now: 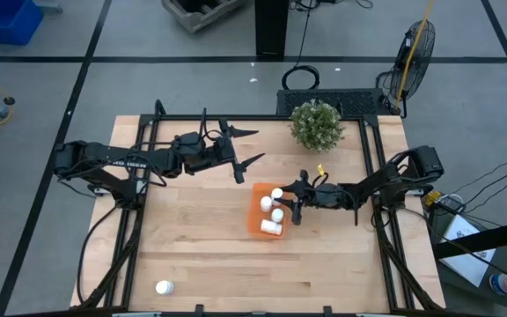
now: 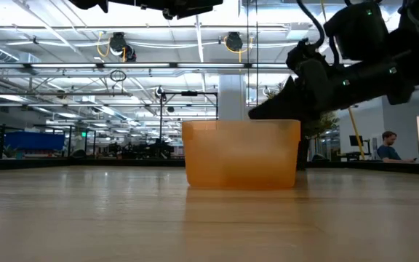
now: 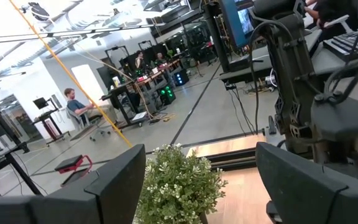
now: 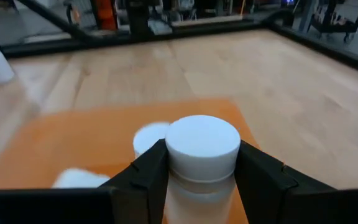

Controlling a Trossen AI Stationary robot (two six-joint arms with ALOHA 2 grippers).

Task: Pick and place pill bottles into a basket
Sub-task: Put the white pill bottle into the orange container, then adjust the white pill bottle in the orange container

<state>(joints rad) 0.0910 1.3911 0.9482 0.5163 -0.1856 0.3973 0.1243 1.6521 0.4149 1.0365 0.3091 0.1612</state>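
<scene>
Gripping a white pill bottle (image 4: 202,155) between its fingers, our right hand (image 1: 294,209) is hovering over the basket (image 1: 258,224), where we are counting about three bottles lying; one (image 1: 164,287) is waiting near the table (image 1: 201,246) front edge. Our left hand (image 1: 246,146) is idling open, well apart beside the plant (image 1: 316,124).
</scene>
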